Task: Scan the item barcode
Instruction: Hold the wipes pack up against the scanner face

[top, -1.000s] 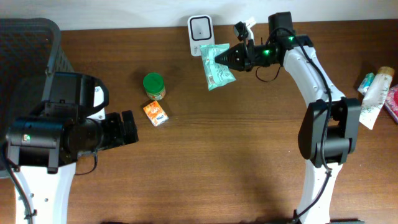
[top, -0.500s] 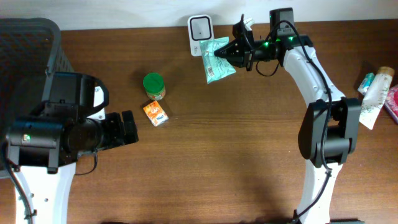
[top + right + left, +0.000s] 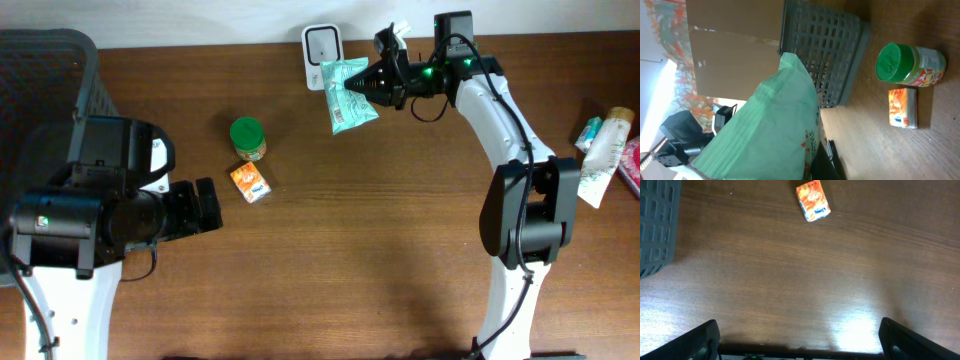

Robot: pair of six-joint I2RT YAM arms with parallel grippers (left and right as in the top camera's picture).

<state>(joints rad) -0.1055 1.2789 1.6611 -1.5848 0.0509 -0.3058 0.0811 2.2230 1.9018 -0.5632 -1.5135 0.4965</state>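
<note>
A light green packet (image 3: 346,95) hangs above the table's far edge with my right gripper (image 3: 364,86) shut on its right side. Its left edge is right next to the white barcode scanner (image 3: 321,45). In the right wrist view the packet (image 3: 765,130) fills the lower left, and one dark finger (image 3: 822,162) presses against it. I can see a barcode on the packet. My left gripper (image 3: 207,204) stands open high over the table at the left, and nothing lies between its fingertips (image 3: 702,339).
A green-lidded jar (image 3: 247,138) and a small orange box (image 3: 250,183) stand left of centre. A dark mesh basket (image 3: 50,70) sits at the far left corner. Several tubes (image 3: 603,150) lie at the right edge.
My right gripper has carried the green packet a little up and towards the far edge, closer to the scanner. The left arm has not moved.
</note>
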